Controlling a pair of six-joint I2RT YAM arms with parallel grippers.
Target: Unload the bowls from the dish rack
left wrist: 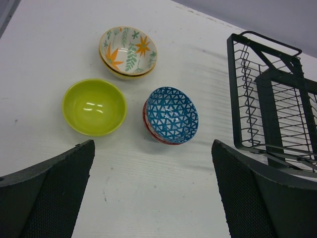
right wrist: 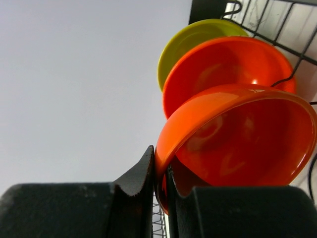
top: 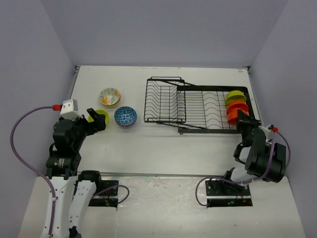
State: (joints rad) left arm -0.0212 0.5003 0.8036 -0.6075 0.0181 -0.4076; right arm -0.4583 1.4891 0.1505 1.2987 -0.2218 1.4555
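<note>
Bowls (top: 110, 96) partly out already, judging by the layout: floral bowl (left wrist: 128, 52), lime green bowl (left wrist: 94, 106) and blue-patterned bowl (left wrist: 171, 115) sitting upright on the table (left wrist: 148, 198), clear of the dish rack (top: 198, 106). Possibly a second bowl nested under the floral one and under the blue one; hard to tell from the rims. Left to do: three standing on edge at the right end of the rack, near orange bowl (right wrist: 237, 144), second orange bowl (right wrist: 223, 64) behind it, yellow-green bowl (right wrist: 193, 39) farthest back. Roughly halfway, at a guess.

Over to the right gripper (right wrist: 159, 171): fingers (right wrist: 141, 178) clamped tight on the near orange bowl's rim, one on each side, rim wedged between them, the rest of the bowl spreading up and to the right of the fingertips. Not lifted yet, seemingly; lined up with its two neighbours just beyond.

Left gripper (left wrist: 153, 144): spread wide, holding nothing, hanging above the table. Lime green bowl just ahead of the left-hand finger in the wrist view, blue-patterned bowl ahead between the two fingers, floral bowl farther ahead, rack corner ahead of the right-hand finger
</note>
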